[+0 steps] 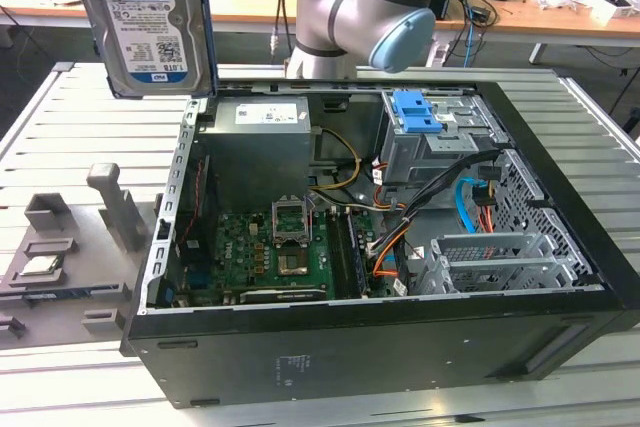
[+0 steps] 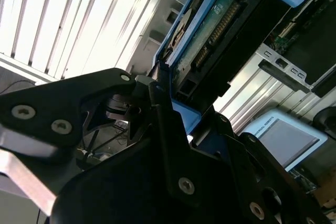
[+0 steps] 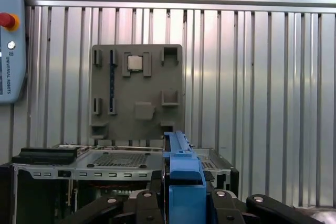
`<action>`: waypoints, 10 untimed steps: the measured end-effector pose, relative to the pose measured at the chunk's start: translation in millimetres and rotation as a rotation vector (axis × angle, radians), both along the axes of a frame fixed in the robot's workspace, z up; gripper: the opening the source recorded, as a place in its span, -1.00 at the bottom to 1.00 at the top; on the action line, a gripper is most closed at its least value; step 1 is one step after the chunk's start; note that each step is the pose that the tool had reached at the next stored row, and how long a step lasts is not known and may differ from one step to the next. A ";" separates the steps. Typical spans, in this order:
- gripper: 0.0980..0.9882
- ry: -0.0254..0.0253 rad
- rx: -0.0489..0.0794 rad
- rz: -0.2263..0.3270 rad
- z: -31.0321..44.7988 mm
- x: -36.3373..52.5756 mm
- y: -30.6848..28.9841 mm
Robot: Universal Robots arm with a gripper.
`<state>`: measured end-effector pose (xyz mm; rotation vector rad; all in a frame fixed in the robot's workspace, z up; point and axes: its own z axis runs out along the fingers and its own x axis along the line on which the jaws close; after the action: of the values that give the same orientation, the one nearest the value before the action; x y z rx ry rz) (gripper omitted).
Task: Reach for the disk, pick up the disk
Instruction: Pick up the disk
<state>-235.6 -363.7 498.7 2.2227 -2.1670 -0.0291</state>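
You are viewing the disk (image 1: 150,17), which is showing a silver-grey metal body, a slightly glossy label and a smooth blue plastic rail. The gripper (image 3: 185,203) is presenting matt black surfaces with bright metal screws. The table (image 1: 60,137) is reflecting light off ribbed bare metal. The fixture plate (image 3: 136,85) is appearing matt grey.

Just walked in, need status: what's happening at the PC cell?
The arm's pincer is clamped on the blue rail of the disk. It holds the disk upright in the air, label facing the exterior camera, clear of the open computer case. The pick-up looks done.
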 end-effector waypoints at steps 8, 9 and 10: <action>-0.40 0.0000 0.000 0.000 0.0 32.3 0.0; -0.40 -0.0001 0.000 0.000 0.0 35.5 0.0; -0.40 0.0000 0.000 0.000 0.0 38.3 0.0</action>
<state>-197.3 -363.7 498.7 2.2227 -2.1671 -0.0290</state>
